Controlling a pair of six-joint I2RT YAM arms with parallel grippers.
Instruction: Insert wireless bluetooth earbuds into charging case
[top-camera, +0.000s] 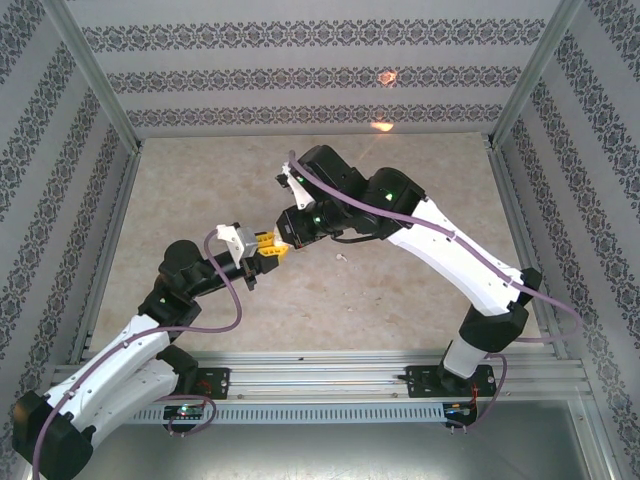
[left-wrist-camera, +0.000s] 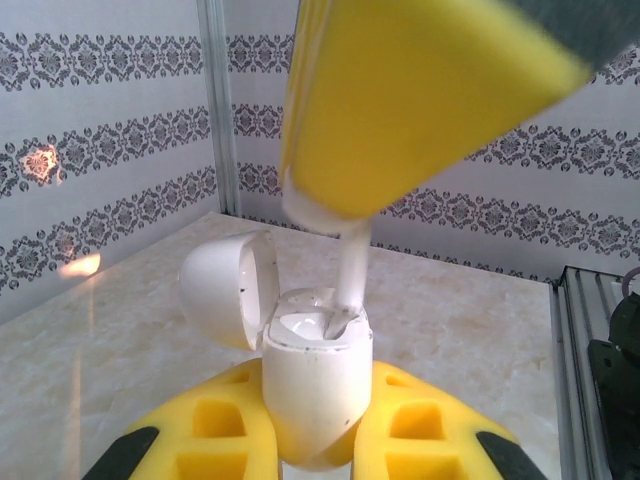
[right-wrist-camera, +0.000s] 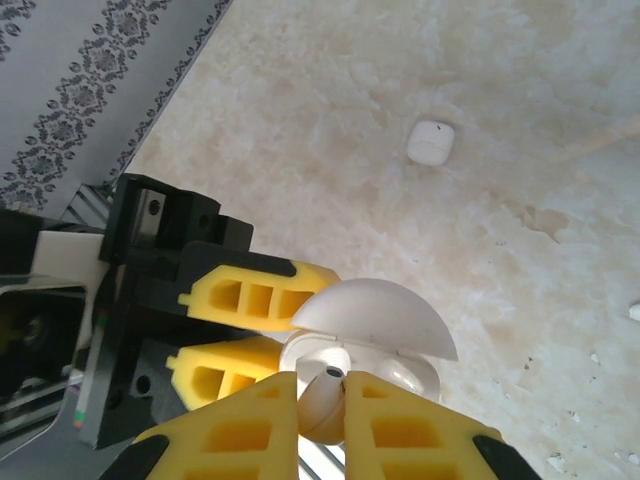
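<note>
The white charging case (left-wrist-camera: 313, 385) is upright with its lid (left-wrist-camera: 225, 290) swung open, and my left gripper (left-wrist-camera: 316, 425) is shut on its body. From above, my right gripper (right-wrist-camera: 322, 392) is shut on an earbud (right-wrist-camera: 325, 408), whose stem (left-wrist-camera: 352, 270) reaches down into the case's right slot. The other slot seems empty. In the top view the left gripper (top-camera: 266, 251) and right gripper (top-camera: 286, 240) meet above mid-table, with the case (top-camera: 277, 246) between them.
A small white piece (right-wrist-camera: 431, 143) lies on the beige tabletop (right-wrist-camera: 330, 120), also visible as the small white piece (top-camera: 343, 257) right of the grippers. Patterned walls and metal frame posts (left-wrist-camera: 218, 110) enclose the table. A rail (top-camera: 330, 375) runs along the near edge.
</note>
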